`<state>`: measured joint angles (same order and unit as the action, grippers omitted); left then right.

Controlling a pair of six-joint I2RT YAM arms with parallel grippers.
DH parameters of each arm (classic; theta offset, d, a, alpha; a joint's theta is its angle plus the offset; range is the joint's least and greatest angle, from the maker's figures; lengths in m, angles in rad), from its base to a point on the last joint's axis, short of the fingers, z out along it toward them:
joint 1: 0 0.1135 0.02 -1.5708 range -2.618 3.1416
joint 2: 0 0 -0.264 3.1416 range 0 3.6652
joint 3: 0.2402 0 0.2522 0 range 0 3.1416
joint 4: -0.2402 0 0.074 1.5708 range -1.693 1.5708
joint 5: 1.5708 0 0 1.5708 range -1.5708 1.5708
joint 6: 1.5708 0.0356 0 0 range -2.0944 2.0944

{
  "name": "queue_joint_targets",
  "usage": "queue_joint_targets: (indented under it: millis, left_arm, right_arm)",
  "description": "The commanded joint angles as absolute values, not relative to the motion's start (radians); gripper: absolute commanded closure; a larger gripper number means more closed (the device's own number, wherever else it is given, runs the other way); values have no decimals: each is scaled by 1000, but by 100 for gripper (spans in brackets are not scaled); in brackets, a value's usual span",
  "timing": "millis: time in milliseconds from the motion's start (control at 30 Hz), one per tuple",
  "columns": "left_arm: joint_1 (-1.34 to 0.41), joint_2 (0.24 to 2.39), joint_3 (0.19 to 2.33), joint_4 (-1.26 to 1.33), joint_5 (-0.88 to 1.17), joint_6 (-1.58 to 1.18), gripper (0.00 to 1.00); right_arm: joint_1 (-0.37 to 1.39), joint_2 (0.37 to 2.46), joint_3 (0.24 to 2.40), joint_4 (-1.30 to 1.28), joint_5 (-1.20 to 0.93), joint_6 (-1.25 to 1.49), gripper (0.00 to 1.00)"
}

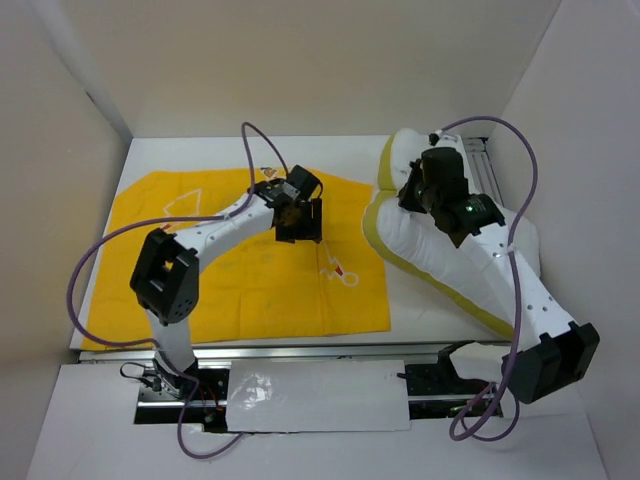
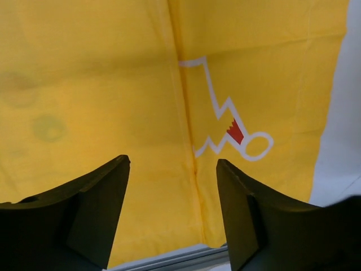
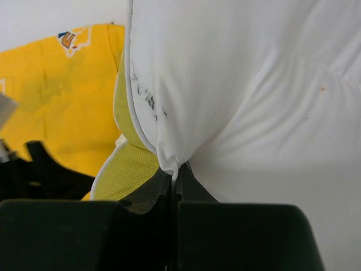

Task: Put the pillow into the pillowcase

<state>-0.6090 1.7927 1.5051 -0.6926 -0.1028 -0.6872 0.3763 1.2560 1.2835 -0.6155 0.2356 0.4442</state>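
The yellow pillowcase [image 1: 240, 260] lies flat on the table's left and middle, its white outline print [image 2: 231, 127] facing up. My left gripper [image 1: 298, 222] hovers over its right part, jaws apart with nothing between them; in the left wrist view the gripper [image 2: 172, 186] frames bare yellow fabric with a seam. The white pillow [image 1: 470, 250], edged in yellow-green mesh, lies at the right. My right gripper [image 1: 413, 195] sits at the pillow's upper left part. In the right wrist view that gripper [image 3: 176, 172] is shut on a pinched fold of the pillow's white cover [image 3: 242, 101].
White walls close the table on the left, back and right. A metal rail [image 1: 290, 350] runs along the near edge, with a white sheet [image 1: 310, 395] in front of it. Purple cables [image 1: 85, 270] loop from both arms.
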Motion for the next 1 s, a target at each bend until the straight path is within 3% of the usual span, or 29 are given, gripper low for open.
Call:
queue_joint_targets:
  millis: [0,33,133,400,967]
  left_arm:
    - [-627,1890,1577,-693,-158,-701,26]
    - [-627,1913,1607,-716,-185,-710,33]
    - [-627,1986,1658,-736,-224,-721,39]
    - [-578,2091,1733,-736,-245,-721,45]
    - [-609,2103,1661,-652,-213,-623,44]
  right_arm:
    - [287,1227,1259,-650,111,354,100]
    - [264,1227,1250,-650,41,330,100]
    - [209,1227,1241,-641,-47,318,100]
    - [199,1236,1221,-626,-29,299,100]
    - [158,1246,1200,-624,17,299,100]
